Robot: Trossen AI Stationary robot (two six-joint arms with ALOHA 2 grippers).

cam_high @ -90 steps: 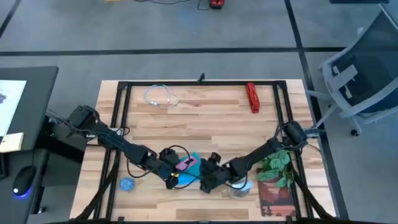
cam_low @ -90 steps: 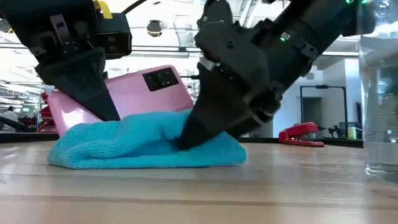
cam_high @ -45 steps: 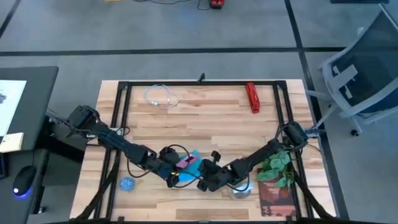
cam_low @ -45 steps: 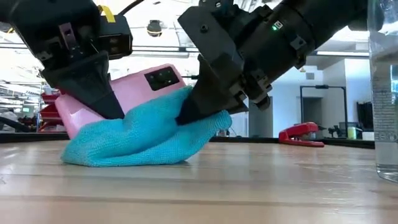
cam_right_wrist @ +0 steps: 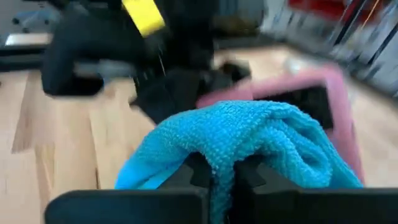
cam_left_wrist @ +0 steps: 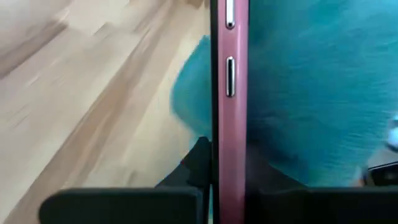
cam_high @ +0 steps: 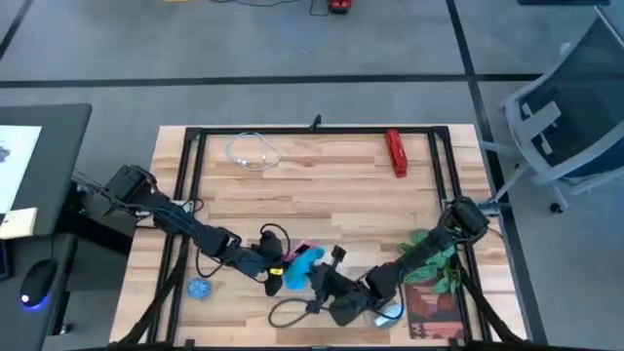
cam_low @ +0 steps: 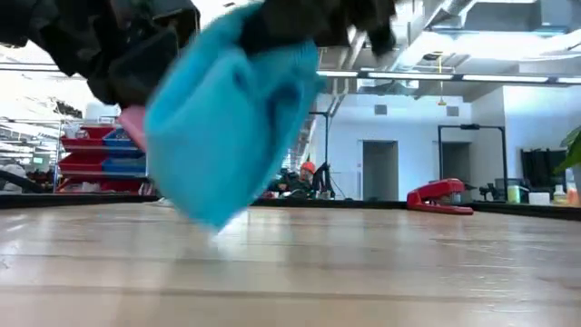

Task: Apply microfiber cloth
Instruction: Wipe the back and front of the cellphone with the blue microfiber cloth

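Since a second and a half ago you've got the microfiber cloth (cam_low: pixel 227 118) fully off the table (cam_high: pixel 322 200): it was draped with one edge on the wood, and in the low view it now hangs clear in the air as a bunched, folded wad. The right gripper (cam_right_wrist: pixel 214 177) has it pinched, fingers closed tight on a fold of fabric, with the rest spilling over both sides. Your right arm has swung toward the near edge in the high view, and the cloth (cam_high: pixel 304 261) sits between both grippers near the front middle of the table. The left gripper (cam_left_wrist: pixel 227 186) is clamped on the pink phone (cam_left_wrist: pixel 229 93), held edge-on so its side buttons show, and the cloth (cam_left_wrist: pixel 311 87) lies right against one face of it. From the right wrist, the phone (cam_right_wrist: pixel 311 99) stands just behind the cloth, camera block visible. The cloth is bright sky blue with a plain looped texture and no markings. The red stapler (cam_high: pixel 395 153), white cable (cam_high: pixel 252 151) and small blue disc (cam_high: pixel 200 289) haven't moved.
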